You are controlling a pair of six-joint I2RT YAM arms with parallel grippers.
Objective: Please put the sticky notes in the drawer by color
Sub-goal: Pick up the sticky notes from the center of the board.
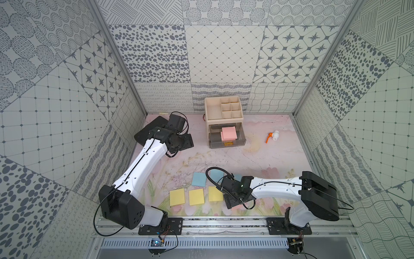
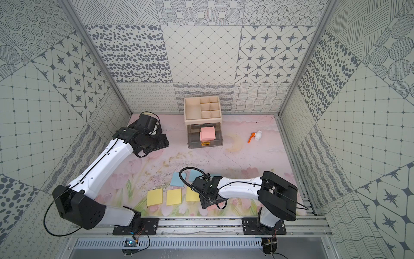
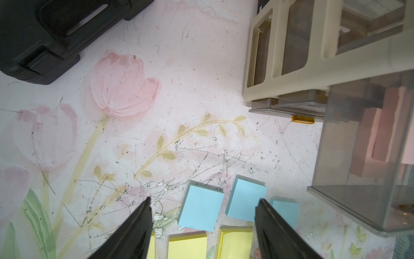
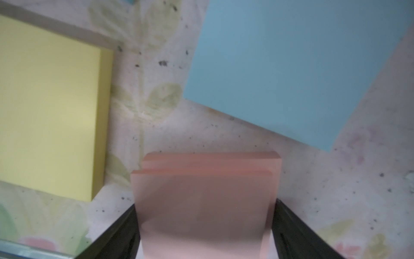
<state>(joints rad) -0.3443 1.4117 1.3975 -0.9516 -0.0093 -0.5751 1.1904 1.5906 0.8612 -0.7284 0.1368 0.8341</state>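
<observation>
While the right pincer [image 4: 205, 201] is holding the third pink pad [image 4: 206, 179] by two sides, the pink step seems to be ending. Next it is needing a lift and carry to the open drawer [image 1: 214, 134], well apart, near the left pincer [image 3: 204, 199], which is hanging partly open, empty. Two pink pads [image 1: 228, 133] are lying inside; yellow pads [image 1: 196, 196] and blue pads [image 1: 199, 179] are waiting beside the right pincer.

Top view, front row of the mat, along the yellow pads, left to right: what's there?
left yellow pad → middle yellow pad → right yellow pad, its right edge hidden → right hand, closed on a pink pad. The blue pads sit a row further back, so they are left out.
</observation>
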